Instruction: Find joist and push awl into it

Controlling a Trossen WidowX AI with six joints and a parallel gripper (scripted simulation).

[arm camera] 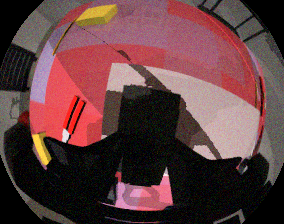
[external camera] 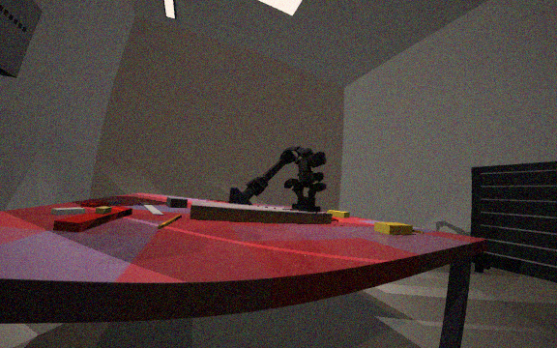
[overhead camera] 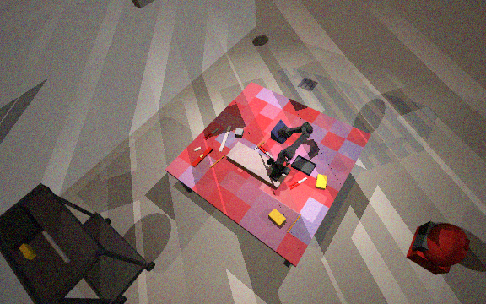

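Note:
The pale floor panel (overhead camera: 247, 160) (external camera: 259, 213) (arm camera: 223, 92) lies flat on the patterned table. My gripper (overhead camera: 278, 170) (external camera: 306, 197) (arm camera: 146, 132) is shut on the stud finder, a dark block (external camera: 306, 208) (arm camera: 150, 112), over the panel's right end. The stud finder's underside is at or very near the panel top; contact cannot be told. The black tray (overhead camera: 304, 165) is beside the arm and looks empty. A red-and-white tool (overhead camera: 298, 182) (arm camera: 74, 117) lies off the panel's right end; another red tool (overhead camera: 263, 149) lies behind the panel. I cannot tell which is the awl.
Yellow blocks (overhead camera: 277, 217) (overhead camera: 321, 181) (external camera: 393, 228) (arm camera: 97, 15) lie to the right. A red bar (overhead camera: 202, 156) (external camera: 92, 219), a white strip (overhead camera: 224, 138) (external camera: 153, 210), a grey block (overhead camera: 239, 133) (external camera: 177, 202) and a pencil (overhead camera: 218, 161) (external camera: 169, 220) lie left of the panel.

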